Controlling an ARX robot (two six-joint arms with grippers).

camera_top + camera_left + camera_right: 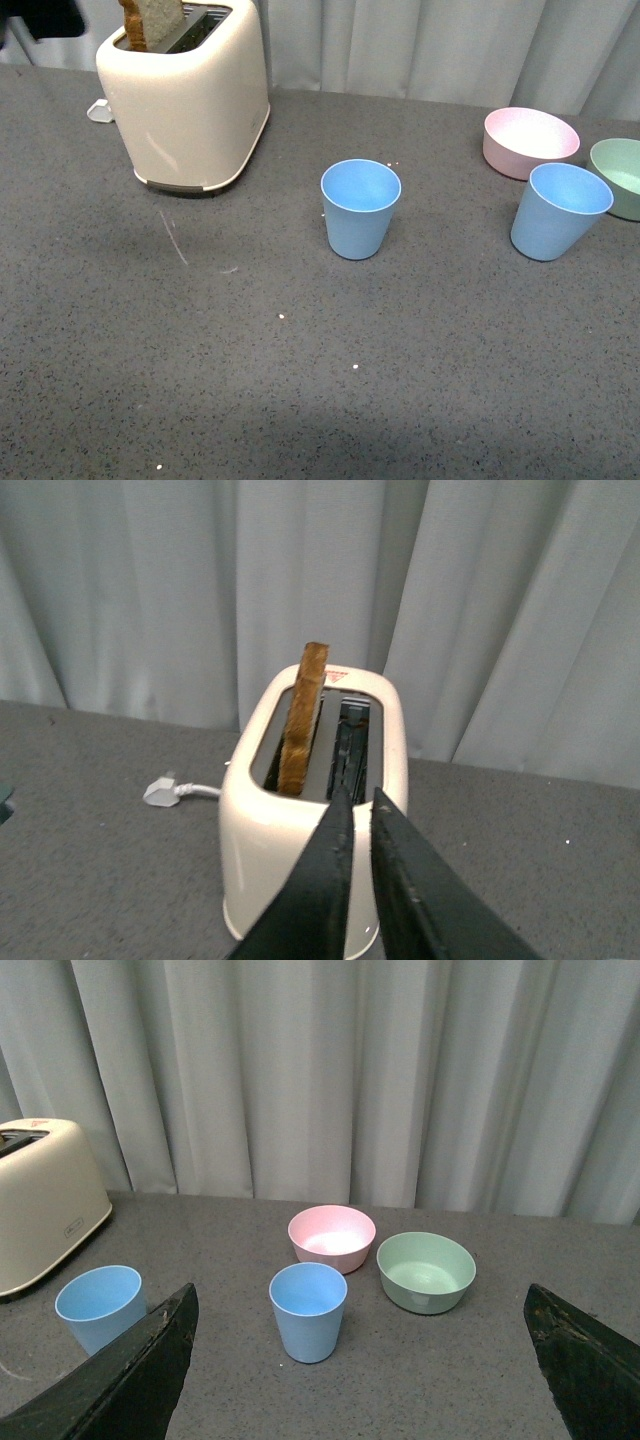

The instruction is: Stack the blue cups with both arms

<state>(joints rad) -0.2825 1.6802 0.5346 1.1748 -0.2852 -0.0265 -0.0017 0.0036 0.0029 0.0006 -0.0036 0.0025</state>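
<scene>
Two light blue cups stand upright and apart on the grey table. One cup is at the middle; the other cup is at the right, in front of the bowls. Only part of my left gripper shows in the front view, at the top left corner. In the right wrist view the right cup is centred between the wide-open fingers of my right gripper, a good way ahead of it, and the middle cup shows by one finger. My left gripper is shut and empty, hovering in front of the toaster.
A cream toaster with a slice of bread stands at the back left, its plug beside it. A pink bowl and a green bowl sit at the back right. A grey curtain hangs behind the table.
</scene>
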